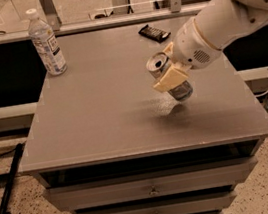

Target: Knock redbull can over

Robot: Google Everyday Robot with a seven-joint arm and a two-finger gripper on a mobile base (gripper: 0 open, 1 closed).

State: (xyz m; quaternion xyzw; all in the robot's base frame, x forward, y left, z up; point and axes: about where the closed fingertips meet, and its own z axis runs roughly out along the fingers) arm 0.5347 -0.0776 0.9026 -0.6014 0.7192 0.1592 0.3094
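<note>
The redbull can is a slim silver can with an open pull-tab top. It is tilted, top leaning to the left, and its bottom end hangs just above the grey table. My gripper is at the table's right middle, with cream fingers clamped across the can's body. The white arm reaches in from the upper right. A faint shadow lies on the table under the can.
A clear water bottle with a white cap stands at the table's back left corner. A small dark wrapped bar lies at the back, right of centre. Drawers sit below the table's front edge. A black cable and pole are on the floor at left.
</note>
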